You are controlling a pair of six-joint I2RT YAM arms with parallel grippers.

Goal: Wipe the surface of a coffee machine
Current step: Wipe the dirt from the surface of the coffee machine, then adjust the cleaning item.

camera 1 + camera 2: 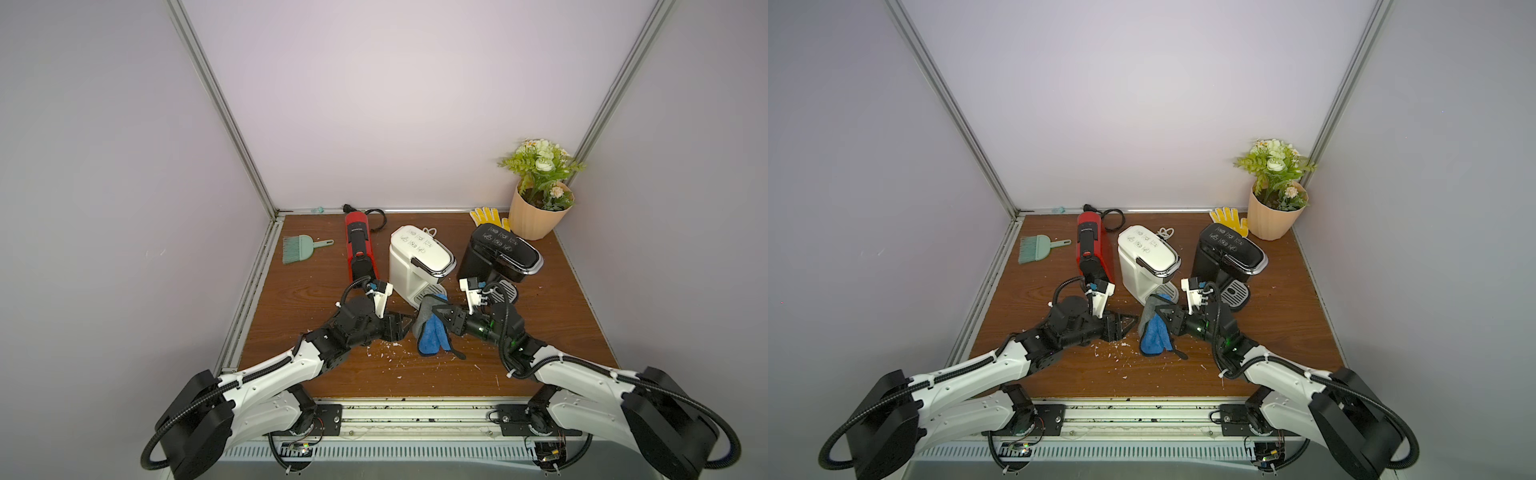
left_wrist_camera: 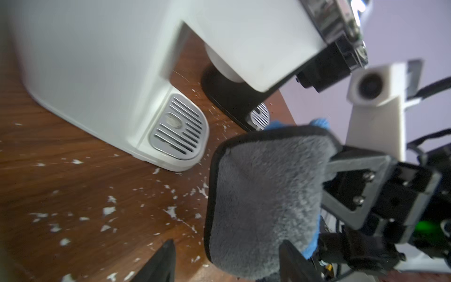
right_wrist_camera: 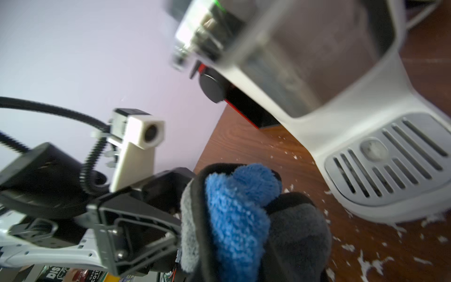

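Note:
A white coffee machine (image 1: 415, 257) (image 1: 1142, 253) stands mid-table between a red one (image 1: 359, 249) and a black one (image 1: 498, 253). Just in front of the white machine's drip tray (image 2: 178, 131) my right gripper (image 1: 436, 311) (image 1: 1160, 311) is shut on a bunched grey and blue cloth (image 1: 432, 336) (image 2: 263, 195) (image 3: 239, 219), which hangs above the table and hides its jaws in the right wrist view. My left gripper (image 1: 407, 322) (image 2: 227, 244) is open, its tips at the cloth's left edge, one finger apart from the cloth.
White crumbs (image 1: 390, 353) litter the brown table in front of the machines. A green hand brush (image 1: 299, 247) lies at the back left. A yellow glove (image 1: 486, 216) and a flower pot (image 1: 536, 216) stand at the back right. Walls close three sides.

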